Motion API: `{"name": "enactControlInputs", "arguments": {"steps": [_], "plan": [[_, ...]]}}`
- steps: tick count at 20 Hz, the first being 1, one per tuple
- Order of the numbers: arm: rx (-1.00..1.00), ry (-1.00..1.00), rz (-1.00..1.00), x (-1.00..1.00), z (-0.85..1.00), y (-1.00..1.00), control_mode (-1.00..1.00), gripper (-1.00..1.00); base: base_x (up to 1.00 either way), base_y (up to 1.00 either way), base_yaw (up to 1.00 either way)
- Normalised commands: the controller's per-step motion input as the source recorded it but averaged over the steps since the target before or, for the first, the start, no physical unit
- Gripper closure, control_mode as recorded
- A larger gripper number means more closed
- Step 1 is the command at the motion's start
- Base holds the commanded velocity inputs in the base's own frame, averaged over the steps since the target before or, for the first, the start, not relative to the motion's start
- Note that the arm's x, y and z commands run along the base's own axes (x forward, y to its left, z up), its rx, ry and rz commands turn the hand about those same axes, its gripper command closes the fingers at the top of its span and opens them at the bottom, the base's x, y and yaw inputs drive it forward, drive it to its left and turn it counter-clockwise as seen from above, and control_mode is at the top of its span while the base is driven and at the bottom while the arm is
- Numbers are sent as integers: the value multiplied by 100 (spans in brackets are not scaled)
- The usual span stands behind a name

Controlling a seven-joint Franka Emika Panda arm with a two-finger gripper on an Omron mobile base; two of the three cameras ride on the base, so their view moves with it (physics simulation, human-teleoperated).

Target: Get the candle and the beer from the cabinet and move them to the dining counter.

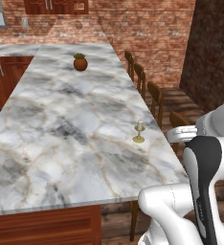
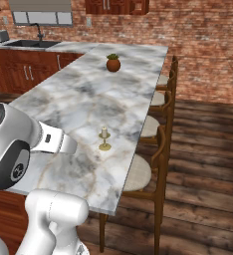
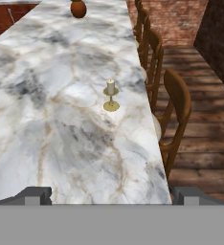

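The candle is seen standing upright on the dining counter, set near the chair-side edge of the marble slab and well apart from the round brown plant pot, which is placed farther along the same slab toward its far end. In the hand view the candle is shown ahead of the gripper with bare marble between them — nothing is touched or held. The two dark fingertips are spread to opposite sides of that view, so the jaws are held wide apart and empty. A row of wooden chairs is drawn up along the counter's long side, just beside the candle's edge. The cabinet is partly seen high on the brick wall beyond the counter's far end, its doors cut off by the frame. A sink is set in the worktop at the back left in the right base view.
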Motion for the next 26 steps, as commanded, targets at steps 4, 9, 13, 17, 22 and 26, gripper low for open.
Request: {"name": "enactControlInputs", "arguments": {"steps": [4,9,13,17,22,26], "plan": [[0,0,0,0,0,0,100,-100,-44,2,-6],[0,0,0,0,0,0,100,-100,-68,0,-8],[0,0,0,0,0,0,100,-100,-66,2,-1],[0,0,0,0,0,0,100,-100,-50,11,10],[0,0,0,0,0,0,100,-100,-16,21,65],[0,0,0,0,0,0,100,-100,-1,12,96]]}}
